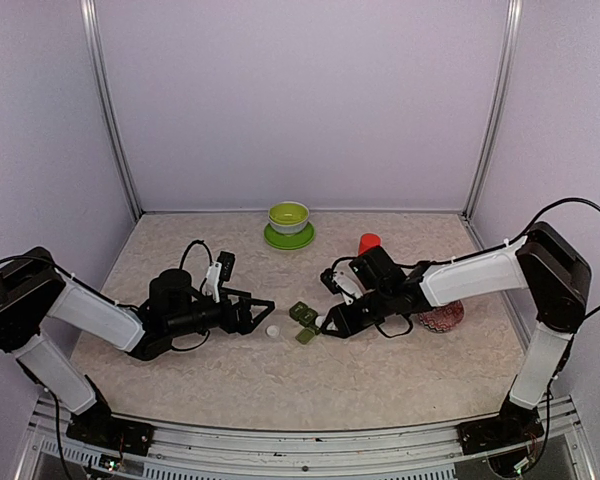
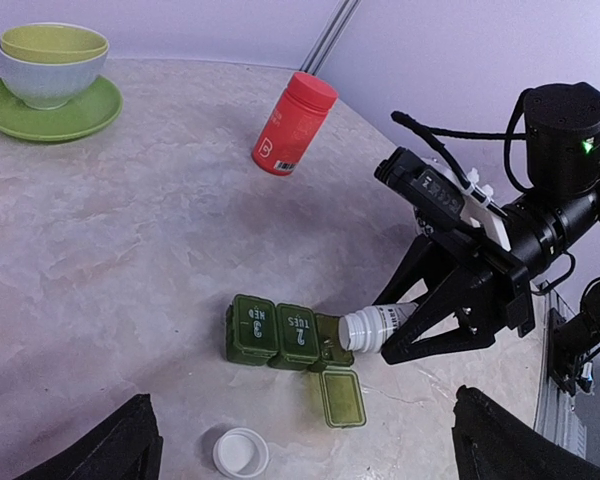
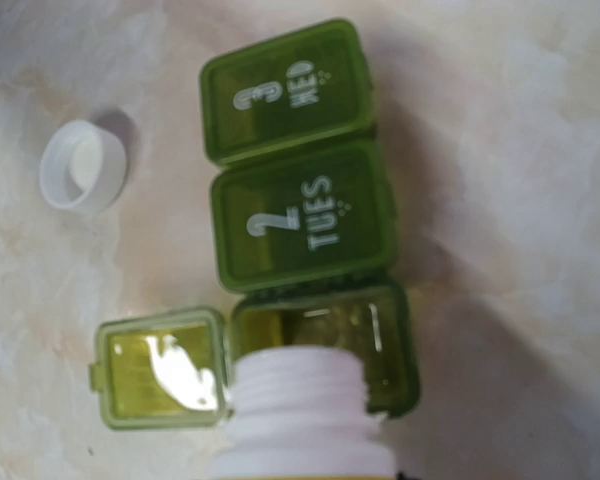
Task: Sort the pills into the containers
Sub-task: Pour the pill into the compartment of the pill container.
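Your right gripper (image 2: 398, 328) clamps the white bottle (image 2: 365, 328), mouth at the open end of the containers (image 2: 280, 332); left gripper (image 1: 263, 316) gapes near them.

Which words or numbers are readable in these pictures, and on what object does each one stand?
"3 WED": end lid of the green pill organizer.
"2 TUES": its middle lid.
Label of the red bottle: too small to read.
Label of the white bottle: blurred.
Underside of the open lid: no text visible.
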`<act>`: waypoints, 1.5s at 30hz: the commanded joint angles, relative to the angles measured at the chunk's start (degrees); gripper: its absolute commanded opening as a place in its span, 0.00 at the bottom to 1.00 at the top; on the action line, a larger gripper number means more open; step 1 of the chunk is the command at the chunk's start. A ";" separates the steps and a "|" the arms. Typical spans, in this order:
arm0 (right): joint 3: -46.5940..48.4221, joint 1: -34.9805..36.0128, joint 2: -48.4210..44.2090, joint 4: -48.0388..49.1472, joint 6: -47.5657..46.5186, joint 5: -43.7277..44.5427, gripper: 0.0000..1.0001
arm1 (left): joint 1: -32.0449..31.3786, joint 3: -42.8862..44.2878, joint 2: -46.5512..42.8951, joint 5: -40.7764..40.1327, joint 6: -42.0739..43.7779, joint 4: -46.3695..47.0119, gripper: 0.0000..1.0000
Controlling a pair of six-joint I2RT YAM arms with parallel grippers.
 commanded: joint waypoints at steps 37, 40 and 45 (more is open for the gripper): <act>-7.09 -0.38 -1.08 13.61 -2.77 -2.78 0.20 | 0.10 0.64 0.84 0.68 -0.02 1.51 0.99; -8.83 -0.39 -2.16 16.29 -2.90 -2.63 0.20 | 0.08 0.62 0.80 0.69 -0.07 1.52 0.99; -11.41 -0.39 -3.55 20.71 -3.34 -3.64 0.21 | 0.08 0.64 0.75 0.75 -0.01 1.56 0.99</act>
